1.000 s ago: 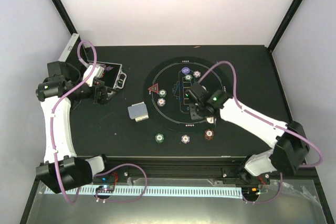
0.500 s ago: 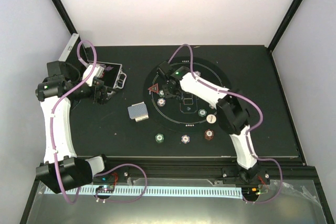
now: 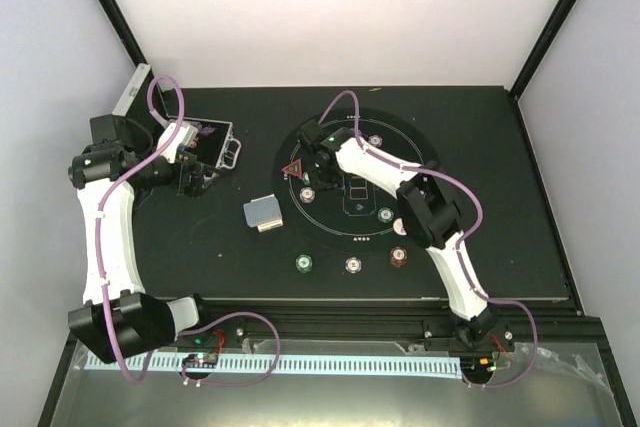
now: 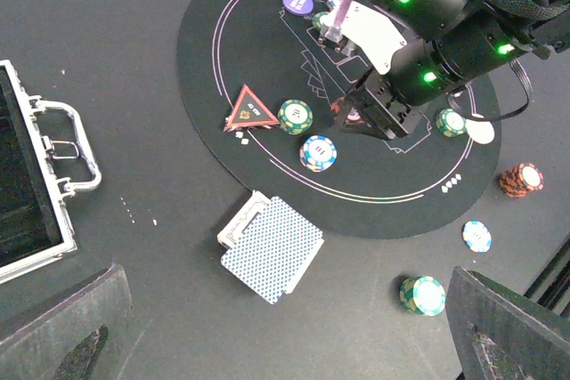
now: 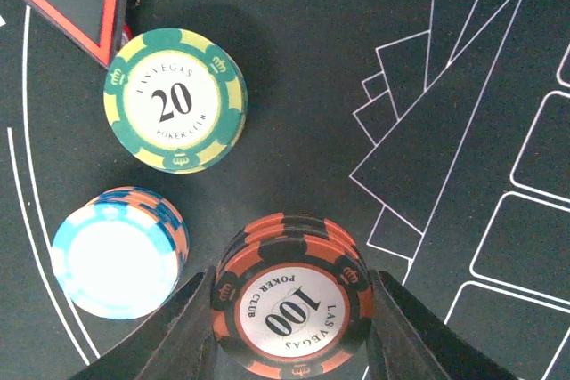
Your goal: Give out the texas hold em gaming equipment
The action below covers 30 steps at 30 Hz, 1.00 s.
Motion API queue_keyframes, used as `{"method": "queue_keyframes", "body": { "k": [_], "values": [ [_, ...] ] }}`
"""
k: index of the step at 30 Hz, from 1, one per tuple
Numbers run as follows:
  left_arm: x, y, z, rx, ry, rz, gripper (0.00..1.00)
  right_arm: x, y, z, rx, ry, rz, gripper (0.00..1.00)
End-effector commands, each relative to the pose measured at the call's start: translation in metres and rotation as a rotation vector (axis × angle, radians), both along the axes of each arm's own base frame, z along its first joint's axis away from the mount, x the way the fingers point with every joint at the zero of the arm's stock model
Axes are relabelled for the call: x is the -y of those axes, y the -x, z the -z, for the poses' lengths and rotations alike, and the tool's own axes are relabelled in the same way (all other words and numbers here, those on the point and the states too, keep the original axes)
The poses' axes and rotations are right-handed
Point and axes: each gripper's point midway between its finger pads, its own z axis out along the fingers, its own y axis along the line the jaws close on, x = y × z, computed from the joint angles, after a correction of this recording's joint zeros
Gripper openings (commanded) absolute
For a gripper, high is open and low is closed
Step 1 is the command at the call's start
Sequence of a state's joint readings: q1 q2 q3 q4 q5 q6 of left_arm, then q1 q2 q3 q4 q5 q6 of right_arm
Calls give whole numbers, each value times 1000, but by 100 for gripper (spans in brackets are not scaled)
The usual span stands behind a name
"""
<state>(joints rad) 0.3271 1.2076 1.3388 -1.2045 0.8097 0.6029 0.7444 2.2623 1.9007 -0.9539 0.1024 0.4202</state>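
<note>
the round mat (image 4: 223, 60) looks matt black and smooth, with thin printed lines. it lies on a duller, matt dark table (image 4: 134, 6). the case (image 4: 44, 175) has a bright, shiny metal rim and handle. the red-orange chip stack (image 5: 292, 304), green chip (image 5: 174, 100) and pale blue chip stack (image 5: 114, 260) look like smooth hard plastic with a faint sheen. the card deck (image 4: 272, 248) looks like finely patterned paper card.

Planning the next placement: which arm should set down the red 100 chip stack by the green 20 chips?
Right. The right gripper clamps the 100 chip stack over the mat, beside the green 20 chips. The left gripper hangs open near the silver case, off the mat.
</note>
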Motion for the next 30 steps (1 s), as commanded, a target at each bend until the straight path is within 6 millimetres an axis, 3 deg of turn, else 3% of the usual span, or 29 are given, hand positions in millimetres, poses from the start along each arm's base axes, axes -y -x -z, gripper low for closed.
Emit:
{"method": "queue_keyframes", "body": {
  "k": [1, 18, 20, 23, 30],
  "values": [
    [-1, -2, -13, 45, -15, 12, 99, 0, -5, 9, -20, -9, -11, 8],
    [-2, -3, -13, 38, -12, 4, 99, -14, -12, 22, -49, -29, -41, 16],
    [-2, -3, -13, 40, -13, 4, 99, -14, -13, 22, -49, -31, -41, 20],
    [-3, -4, -13, 42, -12, 0, 99, -14, -12, 22, -51, -29, -43, 34],
    [-3, -5, -12, 41, -7, -1, 99, -9, -15, 8, -27, -24, -45, 51]
  ]
}}
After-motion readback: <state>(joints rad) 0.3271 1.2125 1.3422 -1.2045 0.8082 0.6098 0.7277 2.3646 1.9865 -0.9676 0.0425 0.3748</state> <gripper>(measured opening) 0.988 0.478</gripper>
